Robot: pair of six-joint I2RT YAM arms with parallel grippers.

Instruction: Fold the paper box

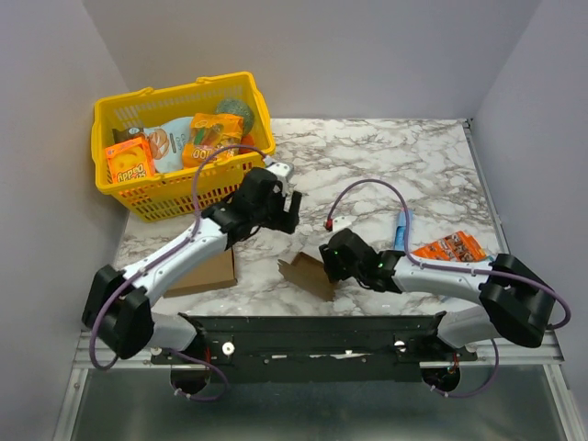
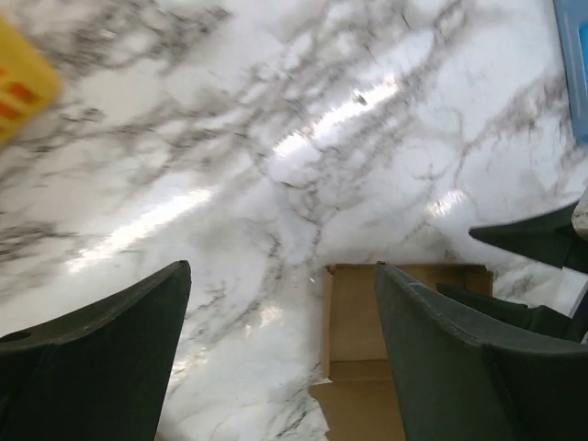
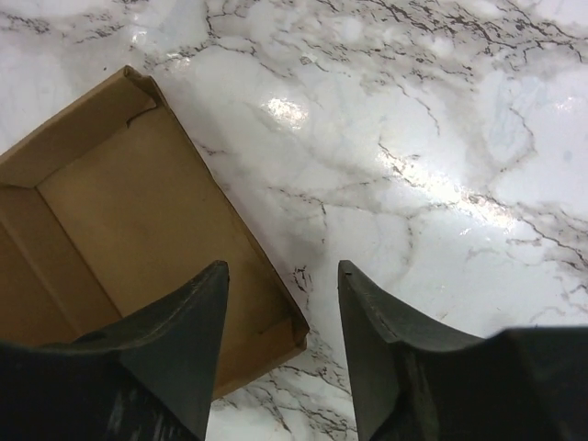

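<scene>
Brown paper box [image 3: 138, 211] is resting on the counter [image 3: 441, 138]; left hand [image 2: 282, 271] hovering released, right hand [image 3: 283, 276] released, seemingly straddling its wall

Thin brown cardboard paper box [image 3: 138, 211]: matt, smooth, soft-edged at creases. White-and-grey marble-pattern worktop [image 3: 441, 138]: glossy, bright glare patches. Yellow lattice-walled plastic basket [image 1: 156, 195]: smooth, slight sheen. Right gripper [image 3: 281, 271] jaws: dark matt plastic, faintly scuffed.

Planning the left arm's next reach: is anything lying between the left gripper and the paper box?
Nothing visible does: only bare marble table lies between the left gripper and the paper box. The right gripper hangs open at the box's far edge, not in that path.
</scene>
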